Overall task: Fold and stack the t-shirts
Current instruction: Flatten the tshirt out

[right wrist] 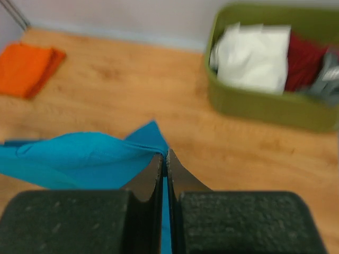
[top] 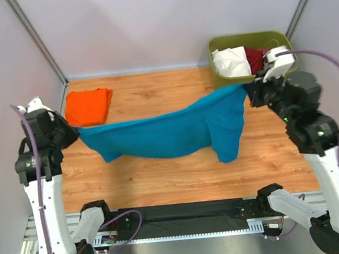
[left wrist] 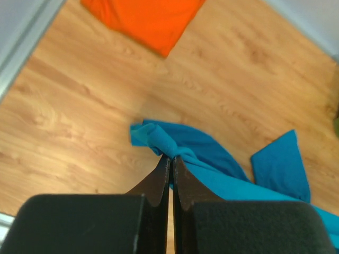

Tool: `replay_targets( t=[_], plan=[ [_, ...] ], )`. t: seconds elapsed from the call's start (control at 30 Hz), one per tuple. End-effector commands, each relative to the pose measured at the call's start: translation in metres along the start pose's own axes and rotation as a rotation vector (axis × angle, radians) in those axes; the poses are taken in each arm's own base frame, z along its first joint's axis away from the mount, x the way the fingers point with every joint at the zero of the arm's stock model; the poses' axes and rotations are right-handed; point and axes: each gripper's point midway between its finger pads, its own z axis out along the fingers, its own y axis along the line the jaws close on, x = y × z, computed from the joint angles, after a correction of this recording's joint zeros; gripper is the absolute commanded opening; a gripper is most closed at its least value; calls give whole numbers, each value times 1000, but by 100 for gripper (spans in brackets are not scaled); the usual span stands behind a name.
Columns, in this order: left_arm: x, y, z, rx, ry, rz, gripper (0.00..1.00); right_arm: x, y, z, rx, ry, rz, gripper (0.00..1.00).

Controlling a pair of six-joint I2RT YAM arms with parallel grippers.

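Cloth of the teal-blue t-shirt [top: 170,133] hangs in a sagging band between the two arms, raised over the table [top: 163,182], with one flap drooping lower toward the right. Whether that flap touches the wood I cannot tell. The left gripper [left wrist: 170,159] is pinched tight on a bunched corner at the shirt's left end. The right gripper [right wrist: 164,156] is clamped the same way on the right end, just in front of the olive-green tub [top: 251,38]. The orange t-shirt [top: 88,107] lies folded in the far left corner, apart from the blue one.

The step in hand looks like spreading the blue shirt ahead of its first fold. The next move calls for lowering it flat and taut onto the bare wood in the middle. Open room lies at the centre and the near side. The tub bounds it on the right and the orange t-shirt on the left, and the side walls [top: 6,71] stand close to both arms.
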Motion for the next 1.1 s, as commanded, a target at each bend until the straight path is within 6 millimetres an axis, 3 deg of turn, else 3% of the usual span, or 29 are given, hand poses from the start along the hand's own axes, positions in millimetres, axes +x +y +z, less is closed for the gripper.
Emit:
replay_targets(
  t=[0.0, 0.1, 0.2, 0.27, 0.37, 0.43, 0.47, 0.57, 0.63, 0.67, 0.77, 0.9, 1.07],
  plan=[
    [37, 13, 29, -18, 60, -64, 0, 81, 4, 19, 9, 170, 170, 0],
    [53, 3, 54, 34, 130, -100, 0, 108, 3, 32, 17, 228, 179, 0],
    [51, -6, 83, 51, 178, -113, 0, 120, 4, 50, 5, 278, 161, 0],
    [57, -2, 106, 8, 239, -123, 0, 126, 8, 61, -23, 297, 149, 0],
    [71, 5, 132, -40, 307, -142, 0, 160, 10, 81, -31, 392, 162, 0],
    [92, 9, 145, -49, 369, -162, 0, 178, 9, 85, -19, 441, 175, 0],
    [96, 10, 150, -46, 373, -170, 0, 195, 8, 85, -3, 492, 188, 0],
    [128, 19, 159, -64, 426, -219, 0, 220, 16, 79, -18, 552, 170, 0],
    [136, 23, 160, -80, 440, -227, 0, 230, 17, 74, 6, 568, 136, 0],
    [141, 26, 161, -91, 450, -228, 0, 240, 26, 69, -15, 588, 113, 0],
    [154, 36, 159, -131, 478, -229, 0, 248, 22, 61, 53, 591, 21, 0],
    [166, 43, 160, -154, 502, -225, 0, 267, 51, 47, -53, 636, -93, 0],
    [170, 45, 163, -157, 523, -205, 0, 313, 96, 24, -252, 761, -156, 0]
  ],
)
